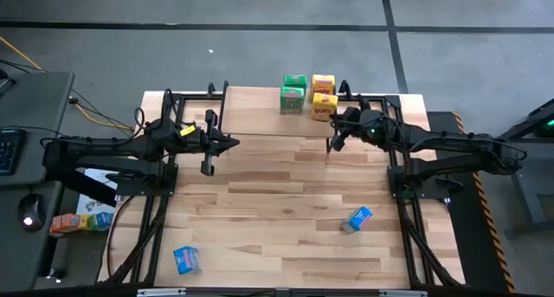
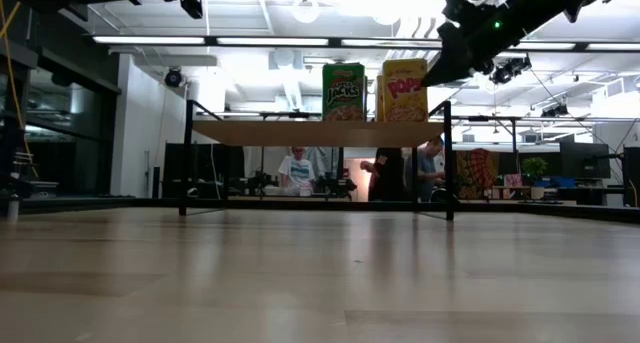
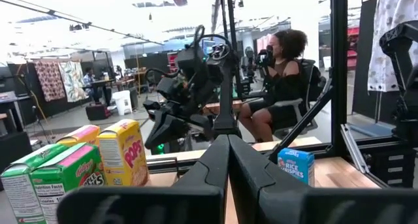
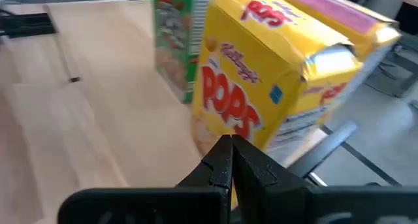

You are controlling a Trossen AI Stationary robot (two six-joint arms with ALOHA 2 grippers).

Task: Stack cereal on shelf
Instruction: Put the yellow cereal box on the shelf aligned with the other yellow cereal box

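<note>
The shelf (image 1: 260, 115) (image 2: 300, 133) stands along the table's far edge. On its right part stand two green boxes (image 1: 293, 93) (image 2: 343, 91) and two yellow boxes (image 1: 323, 98) (image 2: 404, 89), upright on their bottoms. The nearest yellow box (image 4: 261, 100) fills the right wrist view. One blue box (image 1: 357, 219) (image 3: 295, 166) lies on the table at the near right, another (image 1: 186, 259) at the near left. My right gripper (image 1: 334, 139) (image 2: 434, 79) (image 4: 230, 155) is shut, raised beside the yellow boxes, on their right and near side. My left gripper (image 1: 234, 143) (image 3: 227, 149) hovers shut just in front of the shelf's left end.
Black arm frames (image 1: 156, 202) (image 1: 407, 202) run along the table's left and right sides. The shelf's thin black legs (image 2: 186, 163) (image 2: 449, 163) stand at its ends. Bare wood (image 1: 277, 202) lies between the blue boxes. People (image 2: 296, 169) sit in the room beyond the table.
</note>
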